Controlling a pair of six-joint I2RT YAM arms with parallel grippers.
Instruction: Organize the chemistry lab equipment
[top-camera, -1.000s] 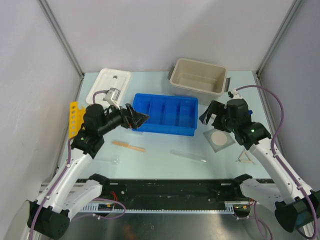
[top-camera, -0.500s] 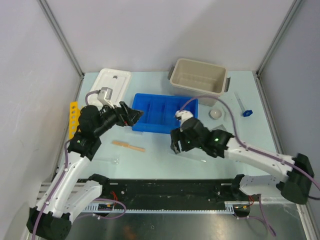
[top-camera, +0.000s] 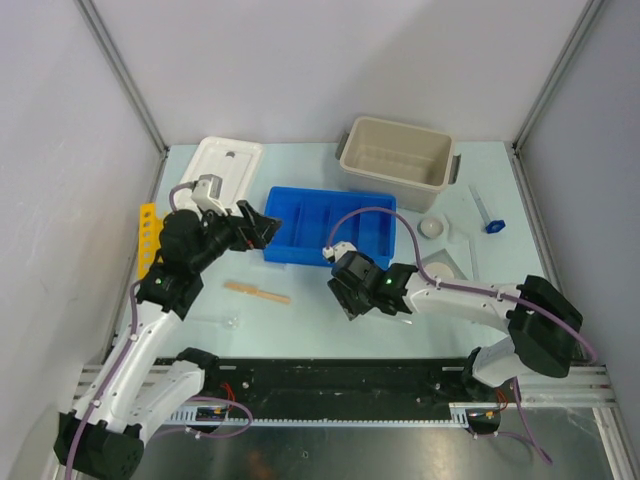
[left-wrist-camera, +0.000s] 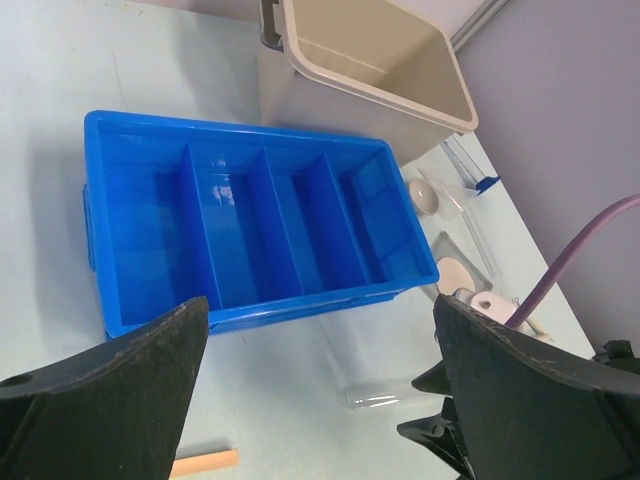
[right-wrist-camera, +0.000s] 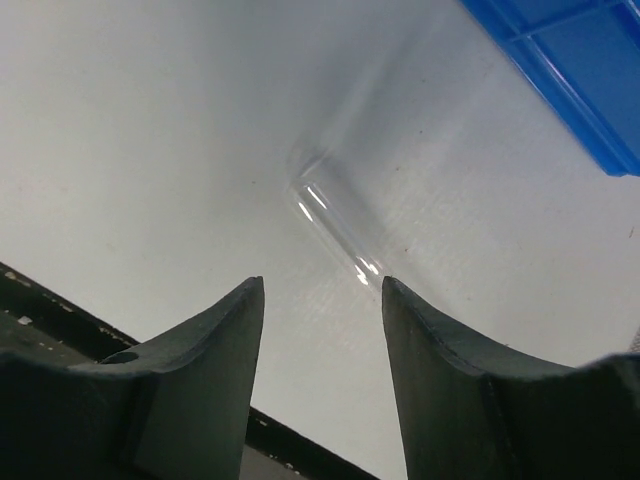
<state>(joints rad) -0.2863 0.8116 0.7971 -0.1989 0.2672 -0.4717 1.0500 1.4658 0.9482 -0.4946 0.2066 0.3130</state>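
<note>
At 6 o'clock of blue tray: clear glass tube is framed by right gripper, fingers parted | left gripper is held spread wide at tray's 9 o'clock.

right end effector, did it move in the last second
Yes, the right end effector swung left, from right of the blue tray to in front of it.

My worktop is a pale blue-white sheet, evenly lit, with a soft glare. Plain grey walls close me in at the back and both sides. Metal posts slant up from the far corners. A black rail runs along the near edge.
</note>
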